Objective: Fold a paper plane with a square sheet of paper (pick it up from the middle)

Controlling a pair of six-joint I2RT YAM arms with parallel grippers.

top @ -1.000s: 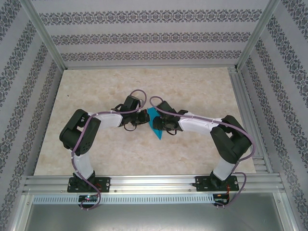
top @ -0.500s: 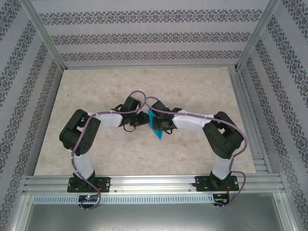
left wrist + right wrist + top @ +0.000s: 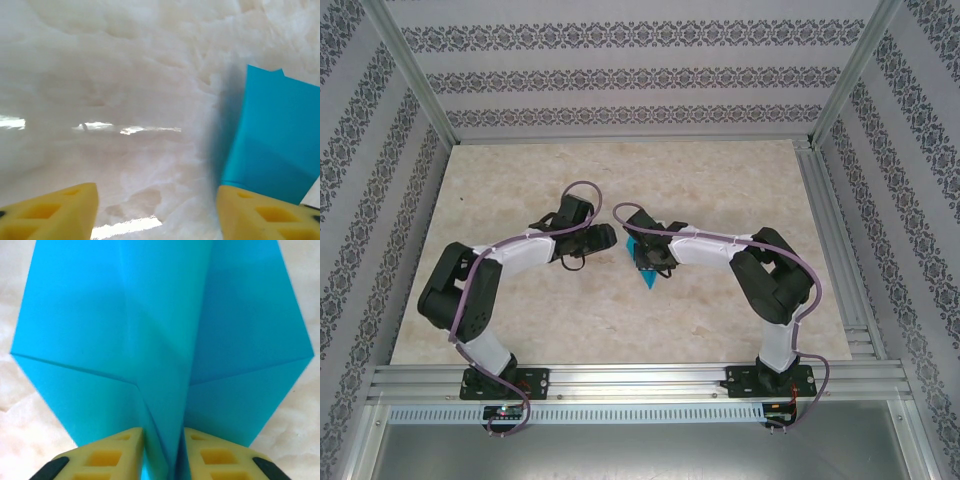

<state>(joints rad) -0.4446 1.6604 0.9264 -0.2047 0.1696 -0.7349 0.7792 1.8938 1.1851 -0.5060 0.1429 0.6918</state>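
**Straddled by right, flanked by left**

Closing on the centre fold of the paper plane [image 3: 160,340] with right gripper [image 3: 162,452], keel between both pads. Lying mid-table [image 3: 720,180], long axis running far-to-near, sharp tip toward the arm bases. Standing just off its left edge with left gripper [image 3: 157,210], jaws apart, nothing held. Probably best reached for the left wing from that side.

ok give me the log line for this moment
left hand: open, empty, beside paper plane | right hand: closing on paper plane centre fold | paper: turquoise, creased
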